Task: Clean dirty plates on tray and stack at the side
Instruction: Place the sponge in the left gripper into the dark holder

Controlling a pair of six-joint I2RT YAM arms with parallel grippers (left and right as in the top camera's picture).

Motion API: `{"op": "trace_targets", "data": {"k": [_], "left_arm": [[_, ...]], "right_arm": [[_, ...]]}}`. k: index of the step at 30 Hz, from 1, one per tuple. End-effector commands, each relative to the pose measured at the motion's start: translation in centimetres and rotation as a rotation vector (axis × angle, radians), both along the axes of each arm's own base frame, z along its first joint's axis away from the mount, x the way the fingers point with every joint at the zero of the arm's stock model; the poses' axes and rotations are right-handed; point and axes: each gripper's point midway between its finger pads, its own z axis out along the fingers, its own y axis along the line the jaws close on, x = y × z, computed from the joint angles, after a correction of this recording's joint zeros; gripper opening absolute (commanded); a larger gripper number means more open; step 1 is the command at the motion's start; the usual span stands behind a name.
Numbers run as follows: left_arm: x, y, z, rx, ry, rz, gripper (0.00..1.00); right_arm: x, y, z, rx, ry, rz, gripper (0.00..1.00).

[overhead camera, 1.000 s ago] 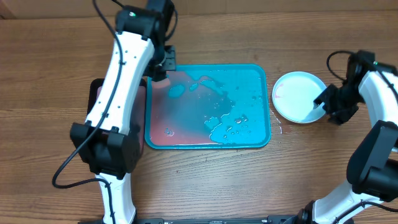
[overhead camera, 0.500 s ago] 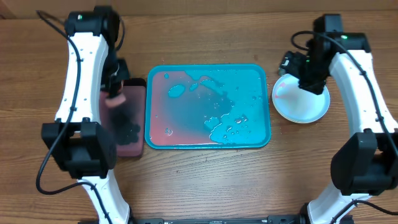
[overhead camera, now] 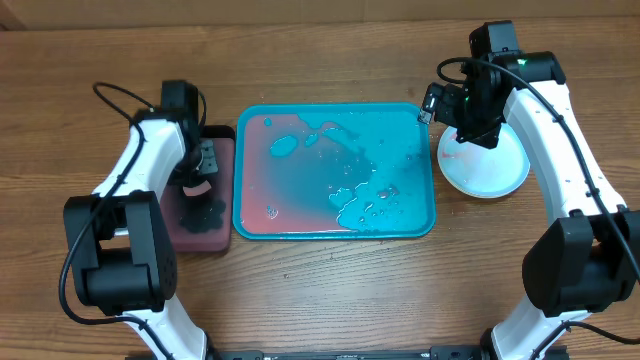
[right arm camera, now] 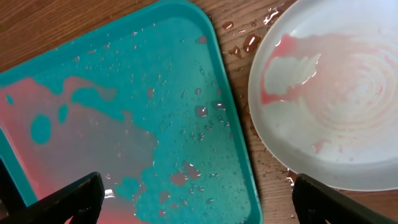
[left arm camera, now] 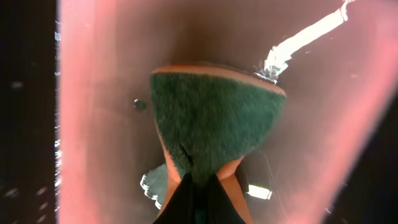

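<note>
The teal tray (overhead camera: 400, 130) lies mid-table with a wet, red-stained base and holds no plates; it also shows in the right wrist view (right arm camera: 124, 106). A white plate (overhead camera: 490, 165) with pink smears sits on the table just right of it, also in the right wrist view (right arm camera: 336, 87). Yellow-green and light blue rims do not show. My right gripper (overhead camera: 440, 112) (right arm camera: 199, 202) is open and empty, above the gap between tray and plate. My left gripper (overhead camera: 200, 165) (left arm camera: 199, 202) is shut on a green-and-orange sponge (left arm camera: 214, 130), over the small black tray.
The small black tray (overhead camera: 215, 235) with pinkish liquid lies against the teal tray's left side, also in the left wrist view (left arm camera: 99, 81). Water drops lie on the wood between teal tray and plate (right arm camera: 239, 46). Bare wooden table surrounds everything.
My left arm swung from the teal tray's back-left corner to the black tray with the sponge. My right arm moved from the plate's right side to its back-left.
</note>
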Motion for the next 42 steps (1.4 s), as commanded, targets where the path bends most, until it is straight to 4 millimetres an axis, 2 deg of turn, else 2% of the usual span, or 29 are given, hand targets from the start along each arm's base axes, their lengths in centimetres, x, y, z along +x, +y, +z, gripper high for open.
{"op": "trace_targets", "data": {"k": [1, 2, 4, 7, 9, 11, 14, 15, 18, 22, 23, 24, 28, 29, 33, 34, 36, 39, 42], "left_arm": [[0.3, 0.7, 0.1, 0.014, -0.03, -0.016, 0.06], [0.3, 0.7, 0.1, 0.015, -0.031, -0.017, 0.27], [0.2, 0.7, 0.2, 0.015, -0.026, -0.016, 1.0], [-0.3, 0.7, 0.7, 0.012, -0.002, -0.004, 1.0], [-0.5, 0.6, 2.0, 0.007, 0.009, 0.021, 1.0], [-0.4, 0.4, 4.3, 0.002, -0.009, 0.014, 1.0], [-0.2, -0.7, 9.6, -0.018, -0.104, -0.013, 0.99], [-0.3, -1.5, 12.2, -0.032, -0.167, -0.04, 0.99], [-1.0, -3.0, 17.3, -0.06, -0.31, -0.074, 1.0], [-2.4, -3.9, 21.8, -0.067, -0.442, -0.102, 1.0], [-2.7, -3.9, 22.6, -0.066, -0.464, -0.102, 1.0], [-3.1, -3.9, 23.6, -0.065, -0.496, -0.103, 1.0], [-3.6, -3.9, 24.5, -0.064, -0.523, -0.104, 1.0], [-3.6, -3.9, 24.5, -0.064, -0.522, -0.104, 1.0], [-3.4, -3.9, 24.1, -0.064, -0.51, -0.104, 1.0], [-3.3, -3.9, 23.8, -0.065, -0.503, -0.103, 1.0], [-3.1, -3.9, 23.6, -0.065, -0.494, -0.103, 1.0], [-3.0, -3.9, 23.3, -0.065, -0.487, -0.103, 1.0], [-3.0, -3.9, 23.3, -0.065, -0.485, -0.103, 1.0]], "right_arm": [[0.0, 0.4, 0.9, 0.003, -0.021, 0.032, 0.98], [-0.1, 0.4, 0.8, 0.003, -0.017, 0.032, 0.98], [-0.2, 0.3, 0.8, 0.003, -0.014, 0.032, 0.98], [-0.2, 0.4, 0.8, 0.003, -0.014, 0.032, 0.98], [-0.2, 0.4, 0.8, -0.001, -0.018, 0.049, 0.93], [-0.2, 0.4, 0.8, -0.002, -0.019, 0.057, 0.9], [-0.4, 0.3, 1.0, -0.003, -0.013, 0.057, 0.86], [-0.5, 0.3, 1.2, -0.003, -0.012, 0.057, 0.83], [-0.4, 0.3, 2.2, -0.007, -0.023, 0.075, 0.72], [-0.4, 0.3, 5.3, -0.006, -0.066, 0.082, 0.71], [-0.4, 0.3, 6.7, -0.005, -0.091, 0.081, 0.74], [-0.6, 0.2, 8.8, -0.007, -0.129, 0.08, 1.0], [-2.3, 0.1, 15.2, -0.009, -0.258, 0.101, 1.0], [-3.4, 0.0, 17.5, -0.008, -0.307, 0.103, 1.0], [-7.6, -0.4, 23.6, 0.005, -0.447, 0.091, 1.0], [-9.2, -0.6, 25.9, 0.008, -0.526, 0.09, 1.0], [-11.2, -0.8, 27.8, 0.012, -0.59, 0.088, 1.0], [-13.2, -1.0, 29.5, 0.016, -0.652, 0.087, 1.0], [-15.1, -1.6, 30.1, -0.021, -0.679, 0.099, 1.0]]}}
